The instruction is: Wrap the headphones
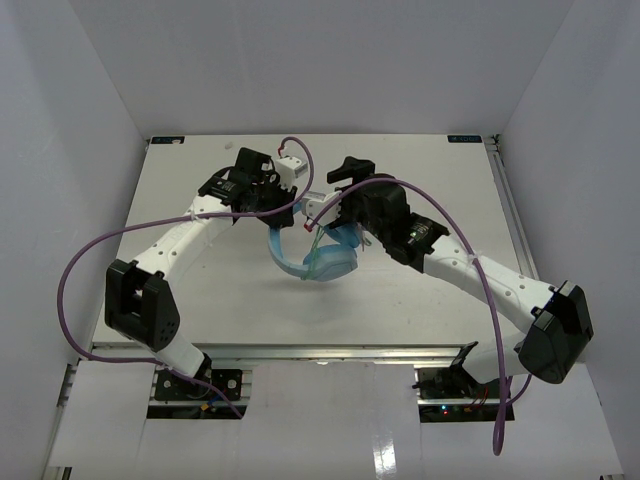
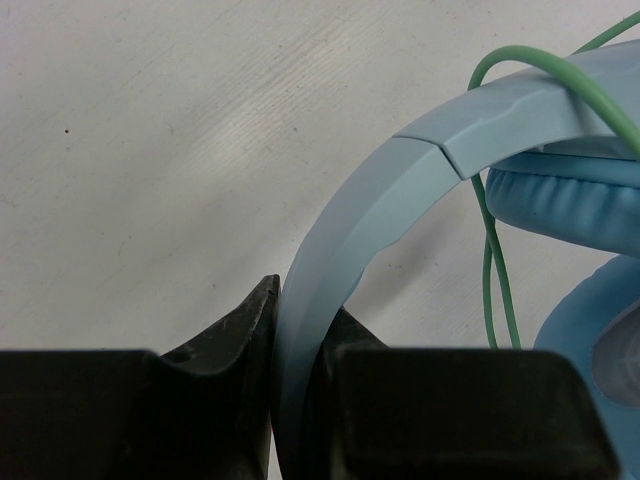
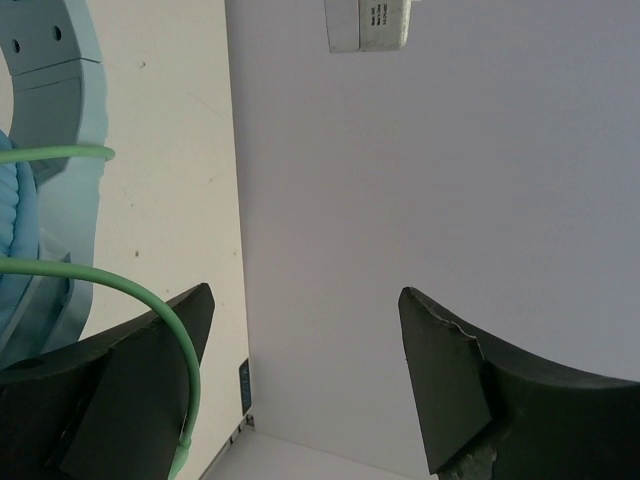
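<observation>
Reaching in from the near left, the left arm (image 1: 190, 235) stretches across the white table (image 1: 430, 170) toward its middle. The left gripper (image 2: 300, 325) is closed down narrow on the headband (image 2: 340, 230) of the headphones (image 1: 322, 262). In the left wrist view the pale blue band runs straight up between the two black fingers (image 2: 235, 335), which press against it on either side. From that grip the band curves up and to the right to a padded blue ear cup (image 2: 570, 200). The thin green cable (image 3: 60, 153) arcs over the band near the cup, and two strands hang down just beside the cushion. From above, the headphones sit near the middle of the table, between the two grippers, the band toward the left and the cups toward the right. Whether the cups touch the tabletop cannot be told. To the right, the right arm (image 1: 480, 275) extends from the near right corner, its wrist just beside the cups. The right gripper (image 3: 300, 340) stands wide open with nothing between its fingers. In its own view the cable curves across one of them, though contact there is unclear. The headphones lie off to that side, outside the gap.
</observation>
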Robot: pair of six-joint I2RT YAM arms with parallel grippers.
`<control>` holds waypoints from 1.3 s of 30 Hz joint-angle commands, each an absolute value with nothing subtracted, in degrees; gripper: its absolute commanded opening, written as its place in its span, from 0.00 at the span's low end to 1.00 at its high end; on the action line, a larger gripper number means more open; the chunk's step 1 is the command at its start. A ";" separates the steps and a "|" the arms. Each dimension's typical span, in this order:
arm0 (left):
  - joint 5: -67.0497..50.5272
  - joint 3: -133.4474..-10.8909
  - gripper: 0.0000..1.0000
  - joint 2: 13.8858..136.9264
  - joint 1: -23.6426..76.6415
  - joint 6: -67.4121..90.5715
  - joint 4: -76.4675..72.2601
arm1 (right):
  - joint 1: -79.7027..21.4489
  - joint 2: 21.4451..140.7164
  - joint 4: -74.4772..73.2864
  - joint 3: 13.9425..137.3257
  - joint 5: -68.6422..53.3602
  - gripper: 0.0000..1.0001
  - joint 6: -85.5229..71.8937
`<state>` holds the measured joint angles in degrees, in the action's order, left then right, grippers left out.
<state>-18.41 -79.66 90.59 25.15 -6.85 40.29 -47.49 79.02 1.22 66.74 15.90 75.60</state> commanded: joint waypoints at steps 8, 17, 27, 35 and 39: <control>-25.64 -82.29 0.00 88.73 25.84 -6.30 37.97 | -45.17 79.43 -3.10 68.20 12.76 0.84 81.77; -27.96 -82.79 0.00 90.01 25.92 -6.77 38.23 | -41.11 80.28 -9.32 74.10 3.10 0.86 86.40; -27.75 -82.53 0.00 90.44 25.91 -6.94 38.17 | -40.42 82.46 -16.10 76.79 -5.42 0.90 90.63; -27.75 -82.53 0.00 90.77 25.93 -7.05 38.14 | -37.71 82.62 -21.48 80.98 -14.22 0.91 87.88; -28.21 -82.86 0.00 91.23 25.84 -7.03 38.14 | -37.35 83.04 -24.06 82.30 -14.45 0.94 89.79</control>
<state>-23.51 -79.88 91.64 25.85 -8.55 40.26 -37.97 82.78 -19.46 78.89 -11.09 87.62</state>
